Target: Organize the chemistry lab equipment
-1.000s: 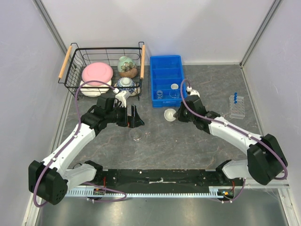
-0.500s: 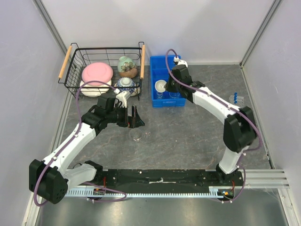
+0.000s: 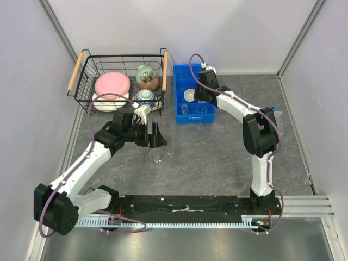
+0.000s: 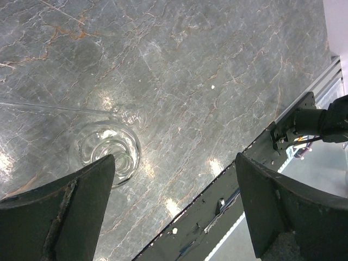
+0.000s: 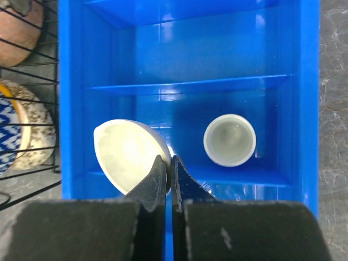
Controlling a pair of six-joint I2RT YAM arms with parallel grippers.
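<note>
The job looks roughly half done. The right gripper (image 5: 169, 163) pinches a white dish (image 5: 128, 155) by its rim, tilted over the blue bin (image 5: 65, 109), beside another dish (image 5: 229, 140) already inside. The left gripper (image 4: 174, 179) hangs wide open and empty above a glass flask (image 4: 106, 149) on the table, not yet picked up. The tube rack (image 3: 277, 115) also waits, partly hidden behind the right arm.

No legible text, labels or numbers anywhere.

Two white dishes (image 5: 229, 140), one blue bin (image 3: 176, 92) — one wire basket (image 3: 75, 72)
</note>
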